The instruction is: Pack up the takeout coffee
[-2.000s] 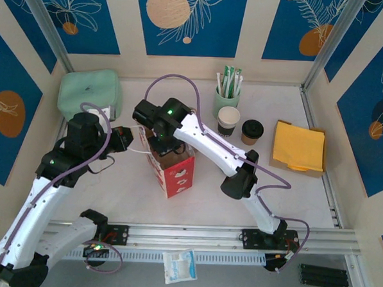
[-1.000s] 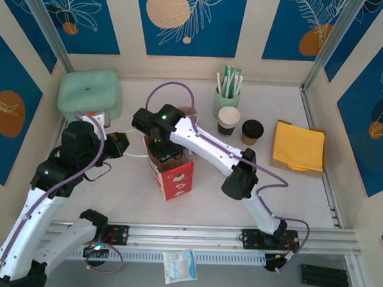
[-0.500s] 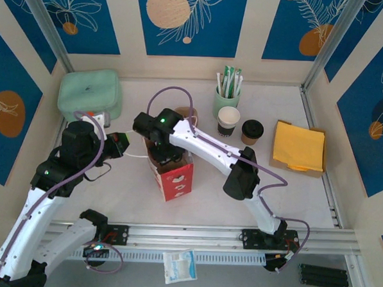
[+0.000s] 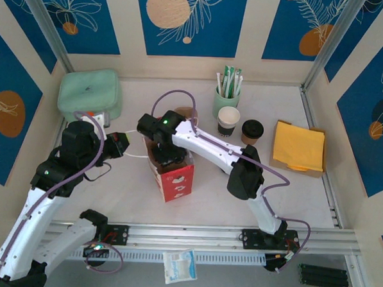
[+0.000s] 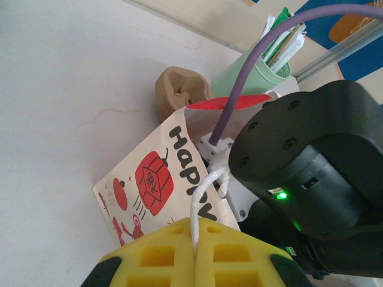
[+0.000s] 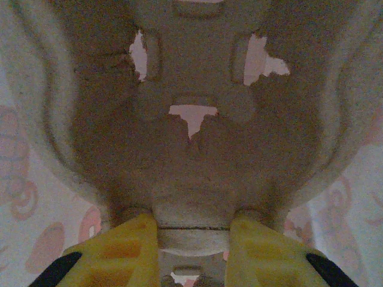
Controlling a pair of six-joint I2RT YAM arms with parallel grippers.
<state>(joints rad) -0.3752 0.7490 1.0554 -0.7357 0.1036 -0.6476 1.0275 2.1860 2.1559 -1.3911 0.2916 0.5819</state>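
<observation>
Coffee [image 4: 252, 131] stands unpacked, right of centre in the top view, well apart from the bag [image 4: 175, 175]. Left gripper [image 5: 194, 242] pinches the bag's cord [image 5: 200, 197]. Right gripper [image 6: 192, 230] pinches a pulp tray [image 6: 191, 119] inside the bag. Judged remaining: load the coffee.

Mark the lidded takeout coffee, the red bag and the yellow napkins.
takeout coffee [image 4: 252, 128], top external view, on its black lid.
red bag [image 4: 178, 181], top external view, on its printed side.
yellow napkins [image 4: 299, 146], top external view, middle of the stack.
</observation>
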